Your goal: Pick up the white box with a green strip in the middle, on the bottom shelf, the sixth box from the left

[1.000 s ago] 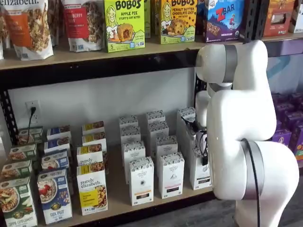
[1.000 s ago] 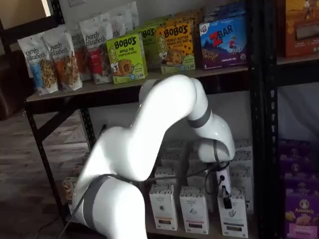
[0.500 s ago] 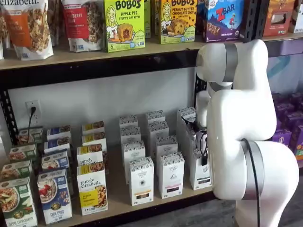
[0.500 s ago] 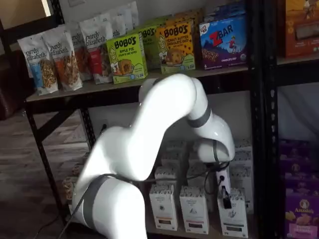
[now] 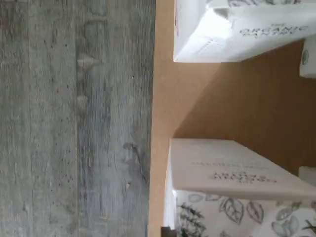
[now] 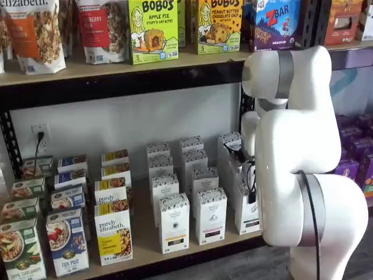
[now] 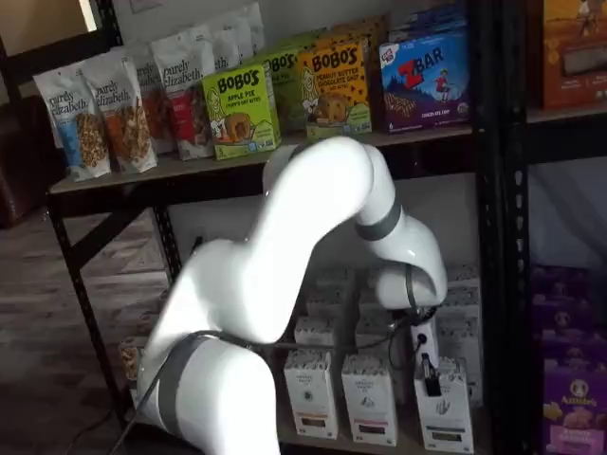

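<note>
White box (image 7: pixel 444 409) upright at the front of the bottom shelf (image 6: pixel 145 242), rightmost of three front cartons, gripper (image 7: pixel 429 377) directly above its top, fingers' state indiscernible, seen side-on.

Counts, bottom shelf (image 6: pixel 145 245): white cartons (image 6: pixel 174 223) in three visible columns; left column 4, middle column 4, right column at least 3, the rest hidden by the arm (image 6: pixel 297 157). Granola boxes (image 6: pixel 113 232) on the left: near column 4, next 4, far-left column 4 partly cut off. Upper shelf (image 6: pixel 116 65): 2 Bobo's boxes (image 6: pixel 152 30), 1 Zbar box (image 6: pixel 276 23), 2 granola bags (image 6: pixel 36 32) in full sight.
</note>
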`<action>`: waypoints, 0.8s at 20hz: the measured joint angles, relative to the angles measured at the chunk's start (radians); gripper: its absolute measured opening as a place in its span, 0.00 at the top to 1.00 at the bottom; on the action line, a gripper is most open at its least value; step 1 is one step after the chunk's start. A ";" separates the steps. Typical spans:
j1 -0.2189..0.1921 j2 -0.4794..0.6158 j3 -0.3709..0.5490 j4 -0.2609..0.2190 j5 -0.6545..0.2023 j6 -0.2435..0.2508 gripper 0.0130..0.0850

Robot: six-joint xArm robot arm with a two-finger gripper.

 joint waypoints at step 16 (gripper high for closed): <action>-0.009 -0.266 0.379 -0.076 -0.098 0.072 0.50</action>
